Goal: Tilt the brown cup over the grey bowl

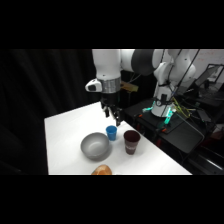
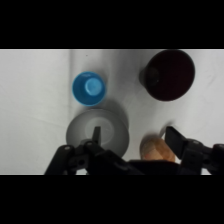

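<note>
The brown cup (image 1: 131, 141) stands upright on the white tabletop (image 1: 65, 135), just to the right of the blue cup (image 1: 111, 132) in the side view and apart from it — nothing holds it. There are two cups in all, one grey bowl (image 1: 94, 145) and one orange-brown rounded thing (image 1: 102, 170) at the tabletop's near edge. The bowl sits left of the blue cup, close beside it, and well clear of the brown cup. No writing or label can be read on any of them. The hand (image 1: 114, 119) hangs above the tabletop, over the gap between the bowl and the brown cup, pointing down; in the wrist view its two fingers (image 2: 176, 138) stand wide apart with nothing between them — the bowl and the orange-brown thing lie below, the two cups farther up.
</note>
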